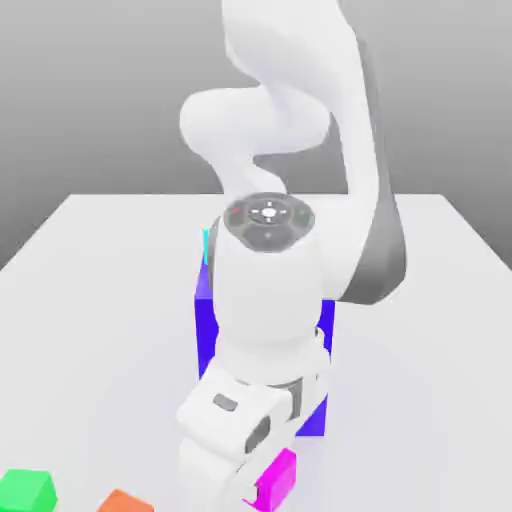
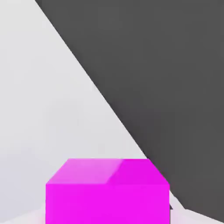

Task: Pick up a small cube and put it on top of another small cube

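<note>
Here, from the exterior view's left to its right. Green cube (image 1: 27, 489) and orange cube (image 1: 124, 501) at the near edge of the white worktop (image 1: 90, 260), well apart from the arm: either a possible base for stacking, judging by size. At centre, Panda arm (image 1: 268, 290) bent low over the near edge, hiding much of the big blue-violet block (image 1: 318, 400) behind it. Below the wrist, end effector (image 1: 250, 490) closed on the small cube (image 1: 278, 478), magenta, seen just beside the hand's lower casing. In the hand view, same small cube (image 2: 107, 192) close under the camera, centred, top face level: consistent with a square grip across opposite faces, chosen probably to keep it flat for placing. Contact with the worktop or slight lift: cannot tell. Likely step: grasp secured, carry toward a second cube next.
</note>
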You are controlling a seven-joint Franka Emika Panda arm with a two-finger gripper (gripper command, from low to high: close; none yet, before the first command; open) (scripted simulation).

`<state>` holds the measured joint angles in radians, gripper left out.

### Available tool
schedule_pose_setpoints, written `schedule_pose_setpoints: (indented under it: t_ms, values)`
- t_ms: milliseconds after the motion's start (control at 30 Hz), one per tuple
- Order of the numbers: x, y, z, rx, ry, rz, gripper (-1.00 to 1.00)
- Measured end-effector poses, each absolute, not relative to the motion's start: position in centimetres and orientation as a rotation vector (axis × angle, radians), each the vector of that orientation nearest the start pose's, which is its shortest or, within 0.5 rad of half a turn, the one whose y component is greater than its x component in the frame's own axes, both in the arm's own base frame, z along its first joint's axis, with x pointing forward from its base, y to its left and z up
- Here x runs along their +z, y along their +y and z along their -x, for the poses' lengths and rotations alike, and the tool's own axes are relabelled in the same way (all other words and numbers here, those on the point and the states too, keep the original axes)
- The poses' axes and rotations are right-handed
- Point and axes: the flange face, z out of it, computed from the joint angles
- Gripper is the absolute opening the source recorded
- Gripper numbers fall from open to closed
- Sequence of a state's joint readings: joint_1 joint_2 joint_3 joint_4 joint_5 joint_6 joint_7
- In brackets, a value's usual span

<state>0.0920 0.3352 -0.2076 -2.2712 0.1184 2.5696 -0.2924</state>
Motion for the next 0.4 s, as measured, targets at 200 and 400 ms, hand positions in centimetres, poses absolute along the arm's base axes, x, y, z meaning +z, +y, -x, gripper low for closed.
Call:
schedule_pose_setpoints:
  t_ms: [200,400]
  values:
    - [22.1,-21.6,-51.1,0.014,0.104,3.138,-1.0]
    - [18.3,-25.6,-50.2,0.003,0.168,3.136,1.0]
